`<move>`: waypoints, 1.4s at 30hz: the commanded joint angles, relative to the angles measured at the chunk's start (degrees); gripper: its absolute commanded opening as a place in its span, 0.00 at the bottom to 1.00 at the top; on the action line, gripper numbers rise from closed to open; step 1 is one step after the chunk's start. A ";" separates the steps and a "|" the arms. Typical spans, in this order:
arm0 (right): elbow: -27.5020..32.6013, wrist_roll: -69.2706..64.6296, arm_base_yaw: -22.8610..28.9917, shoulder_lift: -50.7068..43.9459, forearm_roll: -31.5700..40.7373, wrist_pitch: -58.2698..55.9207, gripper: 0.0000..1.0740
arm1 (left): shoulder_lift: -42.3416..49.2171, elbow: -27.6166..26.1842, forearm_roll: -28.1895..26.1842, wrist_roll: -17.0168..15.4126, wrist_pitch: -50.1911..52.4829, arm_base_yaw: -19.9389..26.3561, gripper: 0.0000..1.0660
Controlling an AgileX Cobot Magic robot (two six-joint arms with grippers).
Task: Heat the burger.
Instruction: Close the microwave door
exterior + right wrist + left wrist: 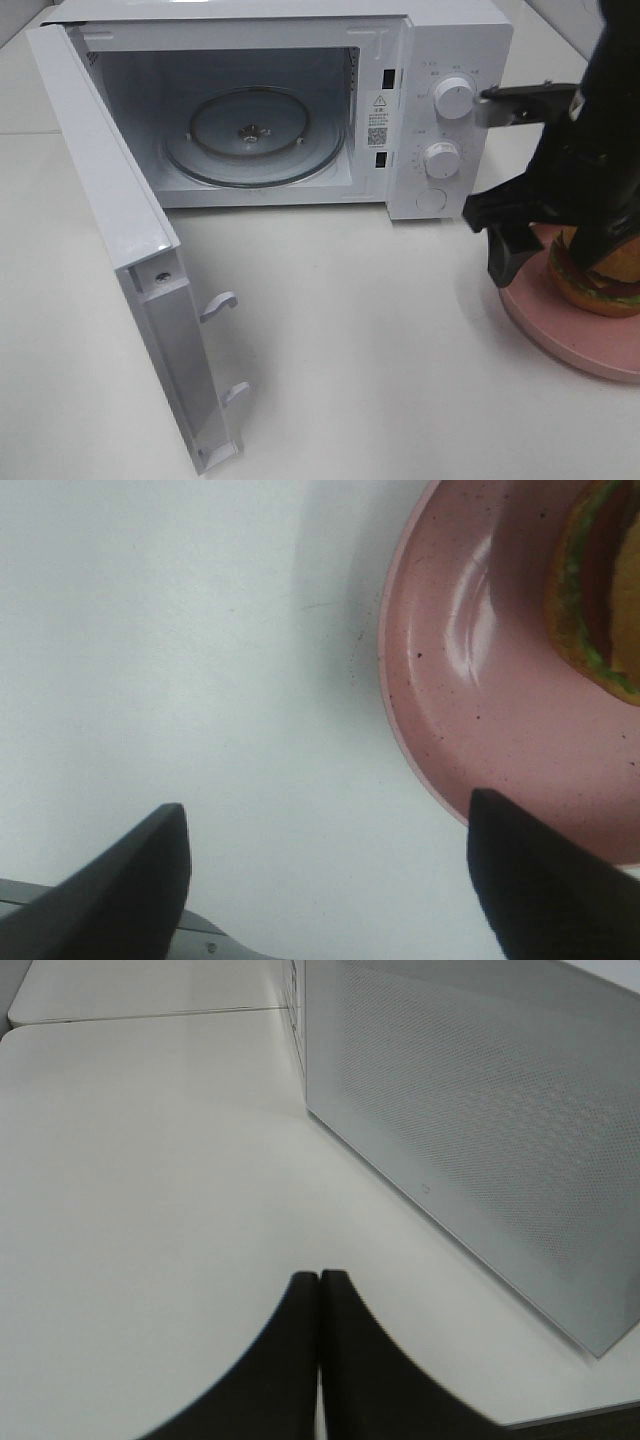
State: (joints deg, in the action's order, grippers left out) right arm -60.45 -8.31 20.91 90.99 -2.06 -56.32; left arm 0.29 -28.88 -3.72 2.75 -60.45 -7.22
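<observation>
Burger [603, 277] sits on the pink plate [560, 330], right beside my right tool [325, 865], which hangs over the plate's near rim with its fingers spread wide and nothing between them. In the right wrist view one fingertip [540, 880] is over the plate edge, the other over bare tabletop [380, 350]. Microwave [300, 100] is off to the side of that tool, door [130, 260] swung open, glass turntable [255, 135] bare inside. My left tool [320, 1350] is clenched, fingers pressed together, empty, low over the tabletop next to the microwave's perforated side.
</observation>
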 commanded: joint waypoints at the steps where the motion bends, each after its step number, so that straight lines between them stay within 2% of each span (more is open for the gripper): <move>1: -0.40 2.69 -6.76 -5.96 2.81 -3.95 0.68 | 1.32 0.23 0.11 -0.06 0.86 0.00 0.00; 2: -0.40 2.69 -6.76 -5.96 2.81 -3.95 0.68 | 1.32 0.23 0.11 -0.06 0.86 0.00 0.00; 4: -0.40 3.50 -11.23 -10.77 2.06 -8.71 0.68 | 1.32 0.23 0.11 -0.06 0.86 0.00 0.00; 6: -0.40 3.78 -12.72 -14.38 0.97 -10.71 0.68 | 1.32 0.23 0.11 -0.06 0.86 0.00 0.00; 18: 0.69 2.75 -13.06 -36.38 -0.34 -14.84 0.68 | 1.32 0.23 0.11 -0.06 0.86 0.00 0.00; 20: 2.41 2.81 -13.06 -40.05 -0.34 -14.78 0.68 | 1.32 0.23 0.11 -0.06 0.86 0.00 0.00; 22: 7.10 2.98 -13.06 -46.58 -0.34 -14.84 0.67 | 1.32 0.23 0.11 -0.06 0.86 0.00 0.00; 24: 8.71 3.04 -13.06 -48.82 -0.34 -14.84 0.67 | 1.32 0.23 0.11 -0.06 0.86 0.00 0.00; 25: 12.95 3.04 -13.06 -53.11 -0.52 -14.38 0.67 | 1.32 0.23 0.11 -0.06 0.86 0.00 0.00; 26: 12.95 3.04 -13.06 -53.11 -0.52 -14.38 0.67 | 1.32 0.23 0.11 -0.06 0.86 0.00 0.00; 27: 16.90 3.04 -13.06 -56.78 -0.52 -13.41 0.67 | 1.32 0.23 0.11 -0.06 0.86 0.00 0.00; 28: 16.90 3.04 -13.06 -56.78 -0.52 -13.41 0.67 | 1.32 0.23 0.11 -0.06 0.86 0.00 0.00; 30: 21.43 3.15 -13.06 -62.22 -0.52 -12.03 0.67 | 1.32 0.23 0.11 -0.06 0.86 0.00 0.00; 36: 27.04 4.30 -13.06 -71.73 -0.46 -10.14 0.67 | 1.32 0.23 0.11 -0.06 0.86 0.00 0.00; 42: 28.88 5.90 -13.06 -79.30 -0.06 -8.08 0.66 | 1.32 0.23 0.11 -0.06 0.86 0.00 0.00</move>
State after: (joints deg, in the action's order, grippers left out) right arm -31.68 -3.27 8.08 12.15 -2.29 -65.20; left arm 0.29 -28.88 -3.72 2.75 -60.45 -7.22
